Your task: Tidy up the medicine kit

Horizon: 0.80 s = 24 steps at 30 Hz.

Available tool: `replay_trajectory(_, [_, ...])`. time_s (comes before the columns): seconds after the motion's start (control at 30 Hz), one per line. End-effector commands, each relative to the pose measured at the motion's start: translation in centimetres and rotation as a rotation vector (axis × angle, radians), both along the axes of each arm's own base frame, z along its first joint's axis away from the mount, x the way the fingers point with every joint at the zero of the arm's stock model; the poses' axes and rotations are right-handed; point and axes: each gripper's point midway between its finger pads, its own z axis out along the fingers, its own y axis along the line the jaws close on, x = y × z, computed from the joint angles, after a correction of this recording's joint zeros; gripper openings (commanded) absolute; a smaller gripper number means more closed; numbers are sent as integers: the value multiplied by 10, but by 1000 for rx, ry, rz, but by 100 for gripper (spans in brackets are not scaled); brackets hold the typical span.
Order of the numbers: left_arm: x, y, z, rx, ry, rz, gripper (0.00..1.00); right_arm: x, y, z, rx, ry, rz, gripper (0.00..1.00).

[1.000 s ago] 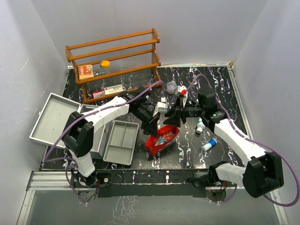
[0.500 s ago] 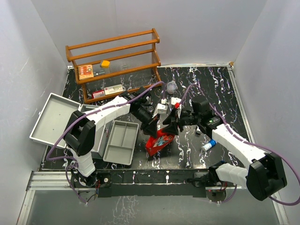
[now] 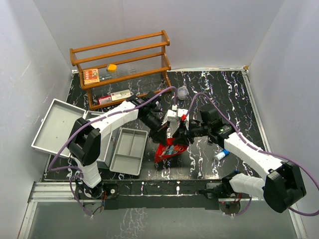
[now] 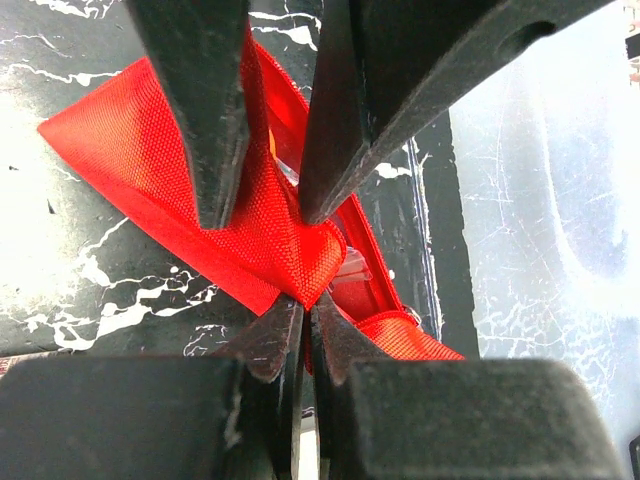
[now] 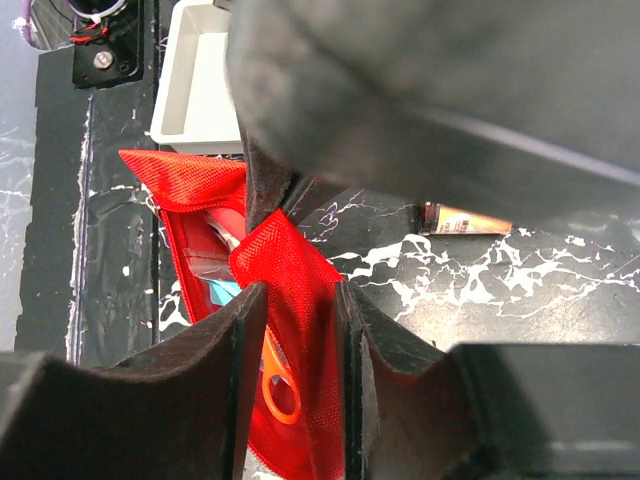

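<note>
There are one rack, one case, one tray, one red pouch, one clear cup, three shelved boxes, one yellow piece, one blue-capped tube and one orange tube.

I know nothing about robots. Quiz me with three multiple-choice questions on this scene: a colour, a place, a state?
1. What colour is the pouch? A blue; B red; C green.
2. Where is the small yellow item? A inside the pouch; B on the wooden rack; C in a drawer.
3. The left tool is: A wide open; B holding a bottle; C shut on the pouch.
Answers: B, its fabric is plainly red; B, it sits on a rack shelf; C, its tips pinch the fabric.
</note>
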Motion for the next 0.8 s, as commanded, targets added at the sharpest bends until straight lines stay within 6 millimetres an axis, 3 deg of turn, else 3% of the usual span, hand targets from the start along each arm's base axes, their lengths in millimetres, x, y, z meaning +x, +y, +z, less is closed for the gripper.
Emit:
replay_trajectory(0.0, [-2, -3, 31, -105, -60, -47, 0, 0, -1, 5, -8, -30, -10, 35])
replay_trajectory(0.17, [-8, -2, 36, -134, -44, -59, 0, -1, 0, 6, 2, -25, -4, 39])
replay_trajectory(0.33, [-10, -3, 41, -163, -33, -53, 0, -2, 0, 6, 2, -22, 3, 3])
replay_trajectory(0.4, [-7, -3, 43, -160, -23, -33, 8, -2, 0, 7, 2, -29, 0, 0])
replay_trajectory(0.57, [5, 3, 45, -172, 3, 97, 46, 0, -3, 10, 3, -38, -19, 0])
replay_trajectory(0.77, [28, 11, 56, -254, -30, 359, 61, 2, -5, 4, 6, 21, -25, 0])
